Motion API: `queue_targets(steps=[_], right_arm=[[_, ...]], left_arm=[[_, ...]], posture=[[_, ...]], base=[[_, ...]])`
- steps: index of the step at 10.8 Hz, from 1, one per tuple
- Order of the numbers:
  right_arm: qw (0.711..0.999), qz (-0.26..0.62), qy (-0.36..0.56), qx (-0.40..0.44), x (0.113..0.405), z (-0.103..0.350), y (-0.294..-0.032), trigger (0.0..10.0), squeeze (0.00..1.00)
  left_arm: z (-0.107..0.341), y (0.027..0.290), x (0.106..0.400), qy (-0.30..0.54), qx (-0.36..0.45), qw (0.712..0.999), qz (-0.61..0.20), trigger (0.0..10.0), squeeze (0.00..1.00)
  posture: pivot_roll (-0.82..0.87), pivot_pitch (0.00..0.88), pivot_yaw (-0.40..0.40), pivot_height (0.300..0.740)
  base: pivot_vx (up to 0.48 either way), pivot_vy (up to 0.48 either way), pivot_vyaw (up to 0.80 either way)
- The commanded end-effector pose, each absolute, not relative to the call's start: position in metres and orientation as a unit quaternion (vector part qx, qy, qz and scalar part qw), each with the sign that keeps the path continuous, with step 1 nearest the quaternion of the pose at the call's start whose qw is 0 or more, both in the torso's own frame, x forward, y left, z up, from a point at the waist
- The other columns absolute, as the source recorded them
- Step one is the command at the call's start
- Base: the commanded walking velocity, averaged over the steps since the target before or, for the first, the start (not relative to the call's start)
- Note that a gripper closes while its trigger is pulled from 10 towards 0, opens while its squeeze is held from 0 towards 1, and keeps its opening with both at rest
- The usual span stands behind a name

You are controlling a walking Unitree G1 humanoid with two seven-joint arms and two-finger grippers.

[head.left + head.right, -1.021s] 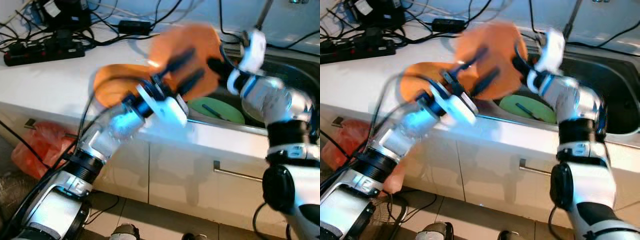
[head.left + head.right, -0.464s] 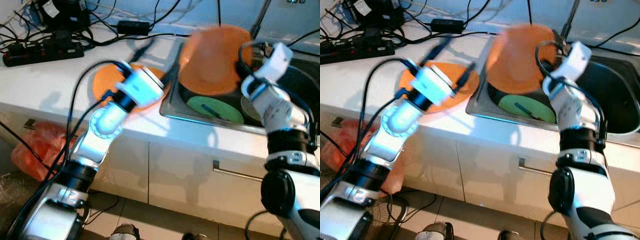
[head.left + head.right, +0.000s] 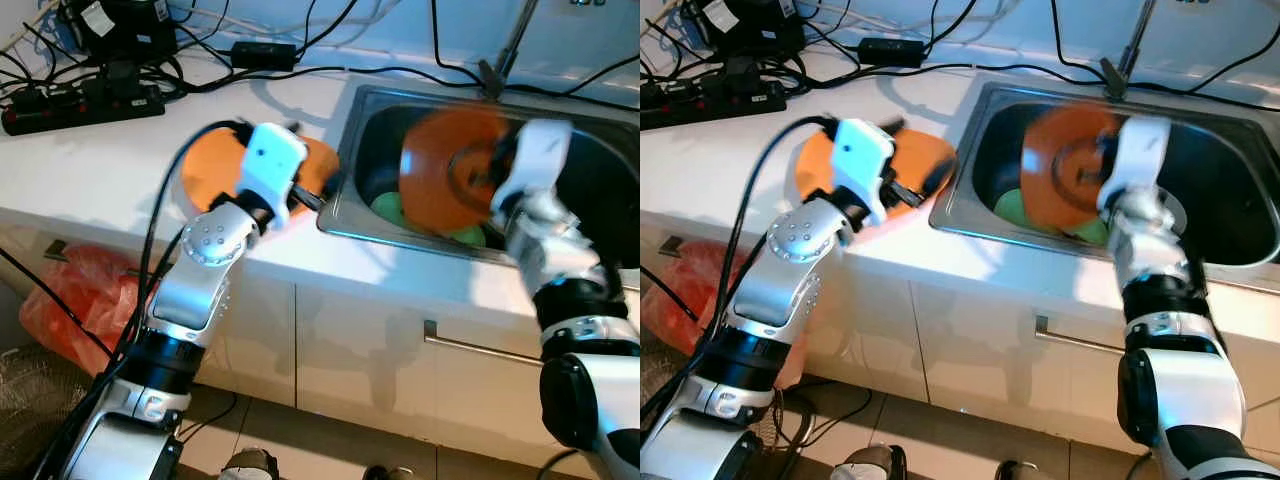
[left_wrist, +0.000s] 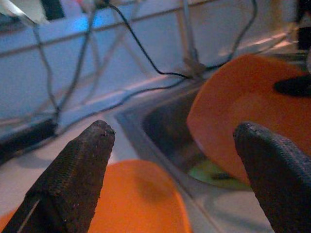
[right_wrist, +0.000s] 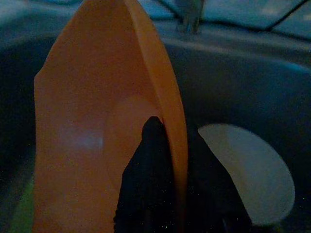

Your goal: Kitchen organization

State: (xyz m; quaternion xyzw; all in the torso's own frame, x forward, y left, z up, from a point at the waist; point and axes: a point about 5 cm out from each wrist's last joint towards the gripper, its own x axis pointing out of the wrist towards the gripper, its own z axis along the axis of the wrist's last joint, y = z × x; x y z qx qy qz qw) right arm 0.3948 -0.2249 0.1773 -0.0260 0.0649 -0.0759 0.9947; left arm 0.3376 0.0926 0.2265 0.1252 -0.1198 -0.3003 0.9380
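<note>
My right tool (image 3: 1102,190) pinches an orange plate (image 3: 445,170) on edge inside the sink (image 3: 1230,245), blocking the basin's left half above the green plate (image 3: 388,208); the basin's right side lies open. My left tool (image 3: 310,195), fingers spread, hovers over the orange plate on the worktop (image 3: 210,165). Cables (image 3: 300,72) and a power strip (image 3: 80,105) crowd the worktop's back edge.

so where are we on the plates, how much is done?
Done: one orange plate lies flat on the counter, left gripper open over it. In hand: right gripper is shut on a second orange plate, held on edge over the sink. Left: the green plate and a white dish sit in the sink.
</note>
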Motion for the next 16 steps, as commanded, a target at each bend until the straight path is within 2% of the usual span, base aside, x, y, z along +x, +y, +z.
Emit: queue_targets(steps=[1, 6, 7, 9, 10, 11, 12, 13, 16], right_arm=[[0.996, -0.071, 0.041, -0.047, 0.397, 0.186, -0.226, 0.0, 0.0], [0.988, -0.015, 0.095, -0.12, 0.399, 0.166, -0.216, 0.0, 0.0], [0.987, -0.008, 0.099, -0.129, 0.399, 0.164, -0.214, 4.1, 0.0], [0.985, 0.004, 0.105, -0.137, 0.399, 0.161, -0.211, 4.4, 0.0], [0.984, 0.018, 0.107, -0.138, 0.4, 0.162, -0.207, 9.3, 0.04], [0.985, 0.006, 0.1, -0.143, 0.401, 0.166, -0.21, 10.0, 1.0], [0.985, 0.003, 0.097, -0.145, 0.401, 0.167, -0.211, 10.0, 1.0], [0.985, -0.003, 0.08, -0.152, 0.402, 0.172, -0.212, 10.0, 1.0], [0.989, 0.019, 0.045, -0.138, 0.404, 0.182, -0.205, 10.0, 1.0]], left_arm=[[0.221, 0.088, 0.332, -0.093, 0.108, 0.937, -0.32, 10.0, 1.0], [0.209, 0.089, 0.321, 0.023, 0.135, 0.917, -0.374, 10.0, 1.0], [0.209, 0.089, 0.321, 0.027, 0.135, 0.915, -0.379, 10.0, 1.0], [0.209, 0.088, 0.32, 0.038, 0.133, 0.911, -0.388, 10.0, 0.98], [0.207, 0.087, 0.318, 0.047, 0.14, 0.905, -0.4, 10.0, 0.84], [0.21, 0.09, 0.32, 0.044, 0.137, 0.911, -0.386, 10.0, 0.57], [0.212, 0.091, 0.321, 0.041, 0.136, 0.915, -0.378, 10.0, 0.57], [0.213, 0.098, 0.329, 0.034, 0.141, 0.93, -0.338, 10.0, 0.52], [0.22, 0.104, 0.335, 0.02, 0.135, 0.942, -0.307, 10.0, 0.53]], posture=[[0.16, 0.07, -0.008, 0.74], [0.18, 0.076, -0.011, 0.74], [0.18, 0.076, -0.011, 0.74], [0.18, 0.076, -0.011, 0.74], [0.18, 0.076, -0.011, 0.74], [0.18, 0.077, -0.015, 0.74], [0.18, 0.077, -0.015, 0.74], [0.17, 0.077, -0.015, 0.74], [0.17, 0.077, -0.014, 0.74]], base=[[0.0, 0.0, 0.0], [0.0, 0.0, 0.0], [0.0, 0.0, 0.0], [0.0, 0.0, 0.0], [0.0, 0.0, 0.0], [0.0, 0.0, 0.0], [0.0, 0.0, 0.0], [0.0, 0.0, 0.0], [0.0, 0.0, 0.0]])
